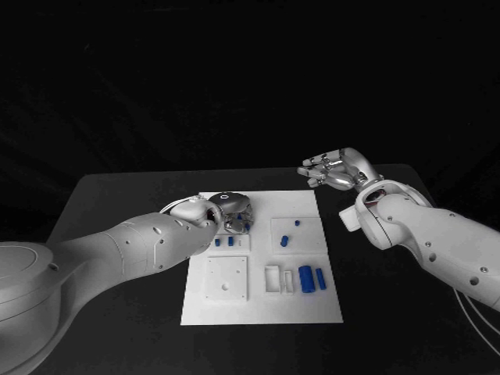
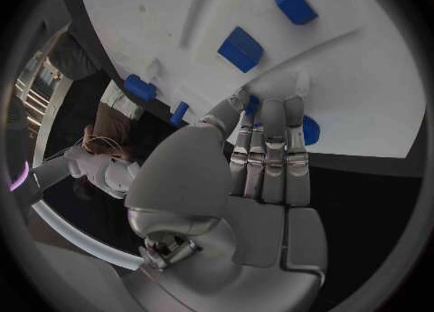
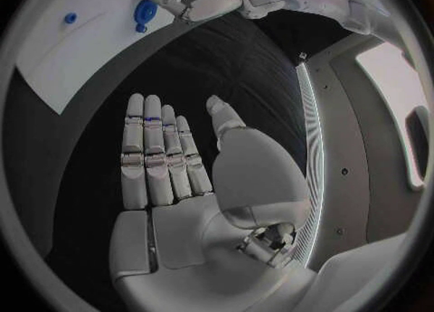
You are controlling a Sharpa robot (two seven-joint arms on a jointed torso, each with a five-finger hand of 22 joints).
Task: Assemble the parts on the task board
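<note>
The white task board lies in the middle of the black table. My left hand is bent down over its far-left part. In the left wrist view its straight fingers touch the board, with a blue part partly hidden beneath them and a sliver of blue by the thumb tip. I cannot tell whether anything is held. Two blue blocks lie just beyond the fingertips. My right hand hovers part open over the table, off the board's far-right corner, and holds nothing.
Near the board's front lie a large blue cylinder and a smaller blue part. Beside them are white slots and a square recessed plate. Small blue parts sit mid-board. Bare black table surrounds the board.
</note>
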